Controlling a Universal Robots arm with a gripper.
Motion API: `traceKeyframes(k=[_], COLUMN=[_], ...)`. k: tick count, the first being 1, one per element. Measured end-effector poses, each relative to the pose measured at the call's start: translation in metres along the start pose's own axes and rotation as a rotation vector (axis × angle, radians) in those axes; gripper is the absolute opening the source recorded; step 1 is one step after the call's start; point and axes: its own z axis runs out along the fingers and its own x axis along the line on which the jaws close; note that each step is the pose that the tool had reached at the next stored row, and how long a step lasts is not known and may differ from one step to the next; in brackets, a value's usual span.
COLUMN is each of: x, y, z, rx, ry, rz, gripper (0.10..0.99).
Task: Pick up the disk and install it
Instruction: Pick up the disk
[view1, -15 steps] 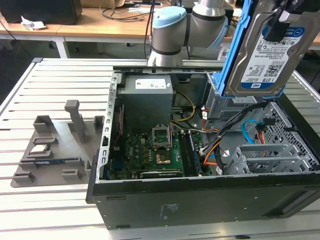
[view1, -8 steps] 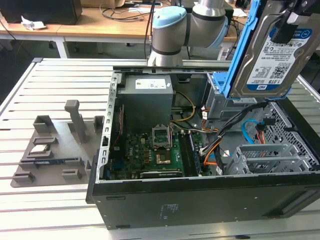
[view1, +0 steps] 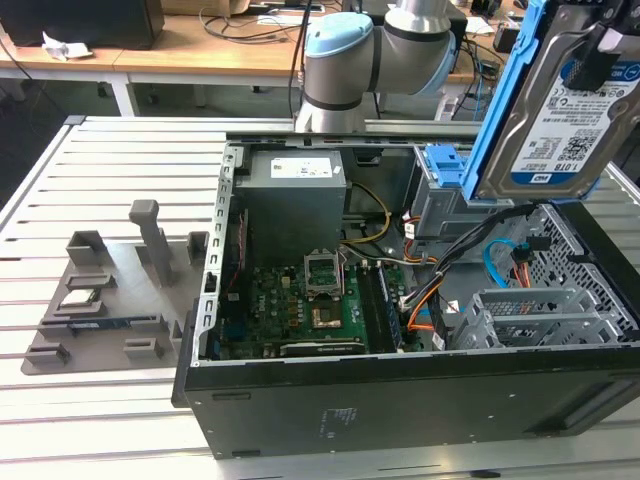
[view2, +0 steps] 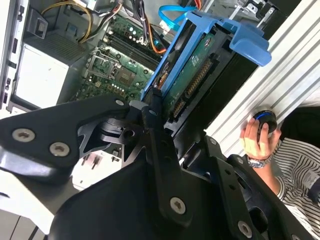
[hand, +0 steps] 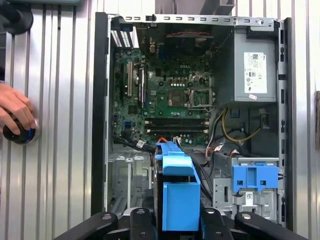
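One disk lifted, none seated: you are mid-carry, install pending.
Your gripper (hand: 177, 223) is clamped narrow on the disk (view1: 560, 110) by its blue carrier, holding it tilted above the open computer case (view1: 400, 385), over the drive cage (view1: 445, 172). Seating it likely calls for squaring the carrier to its bay, clear of the cables (view1: 470, 240).

Your disk (view1: 560, 110) is off the bench and up in the air. The gripper (hand: 177, 222) has it clamped between its fingers. It hangs over the open computer case (view1: 400, 390), above the case's end at the exterior view's right. It's a silver hard drive with a white-and-blue barcode label, framed by a bright blue plastic carrier (view1: 500, 110). It stands on edge and is tilted, with the label face showing in the exterior view. In the second wrist view you see its green circuit-board side (view2: 192, 65).
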Motion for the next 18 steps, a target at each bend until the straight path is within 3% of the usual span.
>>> traceKeyframes(k=[18], x=[0.0049], y=[-0.0261], z=[-0.0003], rx=[0.000], ry=[0.0000], rz=[0.000], gripper=[0.365])
